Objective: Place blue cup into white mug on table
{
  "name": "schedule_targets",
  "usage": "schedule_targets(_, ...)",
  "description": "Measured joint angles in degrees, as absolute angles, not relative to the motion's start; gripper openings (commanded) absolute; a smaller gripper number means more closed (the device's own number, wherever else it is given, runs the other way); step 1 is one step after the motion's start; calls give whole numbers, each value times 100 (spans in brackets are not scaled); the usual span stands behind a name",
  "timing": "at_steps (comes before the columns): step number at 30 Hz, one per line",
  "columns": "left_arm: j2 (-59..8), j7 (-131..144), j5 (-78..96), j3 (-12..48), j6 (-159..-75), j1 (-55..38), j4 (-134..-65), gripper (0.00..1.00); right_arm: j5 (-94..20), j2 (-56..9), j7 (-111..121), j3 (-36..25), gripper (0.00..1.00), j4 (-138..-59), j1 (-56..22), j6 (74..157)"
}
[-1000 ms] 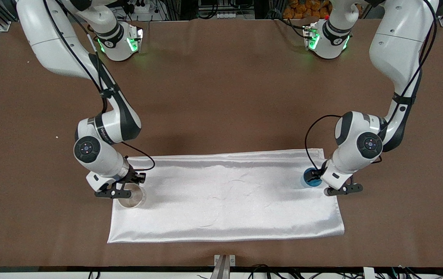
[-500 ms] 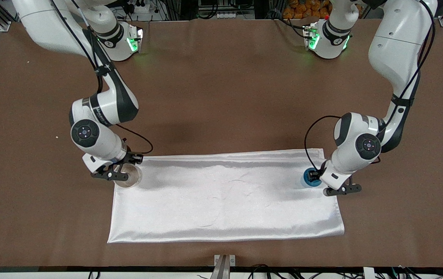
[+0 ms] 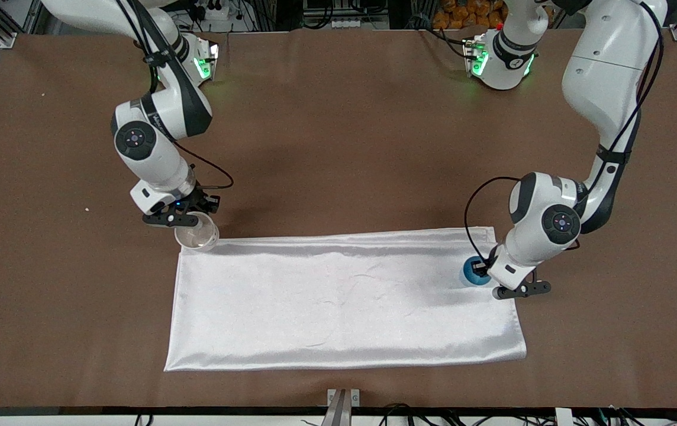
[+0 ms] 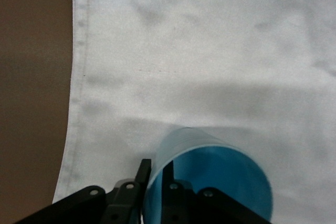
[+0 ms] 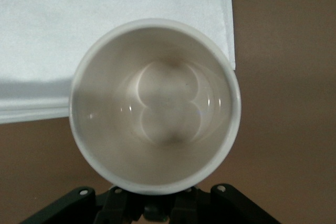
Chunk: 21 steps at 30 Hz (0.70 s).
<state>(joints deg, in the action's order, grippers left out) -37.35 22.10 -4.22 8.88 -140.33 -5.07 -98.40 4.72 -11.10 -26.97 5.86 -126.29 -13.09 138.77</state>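
Front view: the right gripper [image 3: 187, 220] holds the white mug [image 3: 197, 237] over the white cloth's [image 3: 344, 302] corner on the worktop [image 3: 338, 148]. Left wrist view: the left gripper [image 4: 156, 176] is closing its jaws on the blue cup's [image 4: 210, 177] rim, on the cloth. Right wrist view: the mug [image 5: 155, 106] is gripped, jaws clenched.

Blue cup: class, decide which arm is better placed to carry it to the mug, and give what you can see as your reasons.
Left. The left gripper already has its fingers astride the blue cup's rim on the white cloth. The right gripper is shut on the white mug.
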Motion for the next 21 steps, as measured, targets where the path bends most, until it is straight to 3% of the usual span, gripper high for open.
schedule_targets(9, -3736, 2210, -422, 888, -14037, -509, -9838, 0, 472, -917, -4383, 631, 0, -12682, -2321, 14181)
schedule_targets(21, -3736, 2210, -432, 889, -14048, -512, -9777, 0, 472, -1033, -5742, 643, 0, -12680, -3486, 15182)
